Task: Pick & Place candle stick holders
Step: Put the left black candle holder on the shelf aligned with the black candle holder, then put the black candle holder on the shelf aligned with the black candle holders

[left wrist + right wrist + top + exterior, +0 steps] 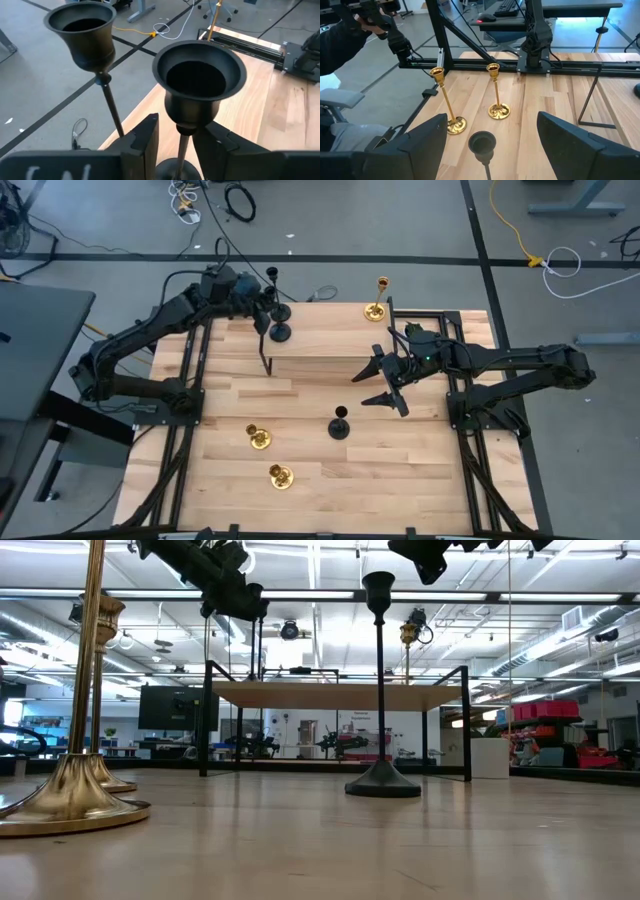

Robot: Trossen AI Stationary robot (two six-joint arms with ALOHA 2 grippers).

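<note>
My left gripper (268, 320) (176, 145) is open at the table's far left. Its fingers stand on either side of the thin stem (182, 147) of a black candle stick holder (281, 332), just under its cup, without touching it. A second black holder (279, 308) (90, 35) stands just beyond it. My right gripper (372, 385) (490, 145) is open and empty, raised above the table. A third black holder (340, 425) (482, 142) stands below it on its round base. Two gold holders (259, 438) (281, 476) stand near the front. A third gold holder (377, 308) stands at the far edge.
A low raised wooden shelf on thin black legs (330, 345) (340, 695) stands mid-table between the arms. Black frame rails (190, 380) (455, 395) run along both sides. In the low view the two near gold holders (80, 740) stand close at the left.
</note>
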